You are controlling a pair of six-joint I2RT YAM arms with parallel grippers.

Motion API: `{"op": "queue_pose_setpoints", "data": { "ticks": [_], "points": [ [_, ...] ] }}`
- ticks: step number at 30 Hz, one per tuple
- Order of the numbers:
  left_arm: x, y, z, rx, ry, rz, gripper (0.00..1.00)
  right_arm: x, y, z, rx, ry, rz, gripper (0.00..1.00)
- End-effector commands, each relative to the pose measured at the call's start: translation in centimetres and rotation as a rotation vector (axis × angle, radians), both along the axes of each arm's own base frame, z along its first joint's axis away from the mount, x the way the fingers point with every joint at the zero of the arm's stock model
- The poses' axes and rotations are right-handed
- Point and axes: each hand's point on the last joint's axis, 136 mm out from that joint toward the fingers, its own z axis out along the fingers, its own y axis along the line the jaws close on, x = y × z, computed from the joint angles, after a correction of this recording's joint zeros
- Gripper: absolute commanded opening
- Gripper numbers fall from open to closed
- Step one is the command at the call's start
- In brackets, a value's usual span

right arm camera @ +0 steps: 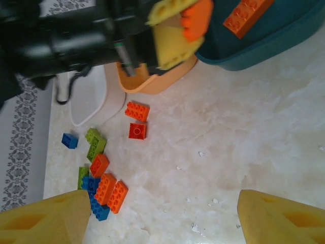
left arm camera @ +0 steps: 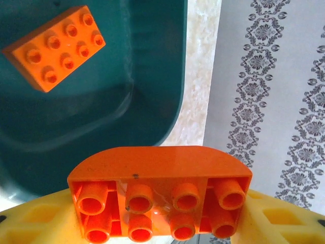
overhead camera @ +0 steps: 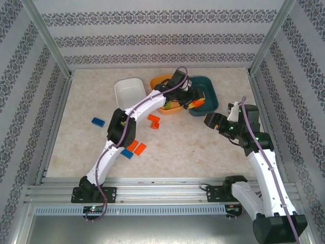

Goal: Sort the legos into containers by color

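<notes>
One orange brick (left arm camera: 160, 193) is clamped in the left tool (left arm camera: 162, 226), poised over the teal dish (left arm camera: 152, 76) at the far side. A second brick (left arm camera: 56, 48), also orange, lies inside, so that's evidently orange's home. The right tool (right arm camera: 162, 218) hangs wide and empty above the counter (right arm camera: 228, 142), out of the way, I'd say; loose legos (right arm camera: 101, 178) wait near left.
</notes>
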Motion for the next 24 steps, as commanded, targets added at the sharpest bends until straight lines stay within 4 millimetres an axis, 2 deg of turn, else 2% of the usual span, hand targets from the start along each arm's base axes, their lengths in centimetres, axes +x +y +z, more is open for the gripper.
{"op": "queue_pose_setpoints", "data": {
  "ticks": [1, 7, 12, 15, 24],
  "points": [
    [0.4, -2.1, 1.6, -0.085, 0.014, 0.005, 0.61, -0.4, 0.0, -0.4, -0.003, 0.006, -0.011, 0.76],
    [1.2, -2.8, 0.4, -0.12, 0.047, 0.025, 0.62, -0.8, -0.1, -0.9, -0.002, 0.018, -0.016, 0.77],
    [1.4, -2.5, -0.3, -0.108, 0.059, 0.033, 0.67, -0.8, -0.1, -1.0, -0.001, 0.021, -0.016, 0.78],
    [1.5, -2.4, -0.4, -0.107, 0.064, 0.037, 0.72, -0.8, -0.1, -0.9, 0.001, 0.022, -0.017, 0.78],
    [1.5, -2.2, 0.1, -0.109, 0.061, 0.033, 0.75, -0.9, -0.1, -0.9, 0.005, 0.022, -0.02, 0.78]
  ]
}}
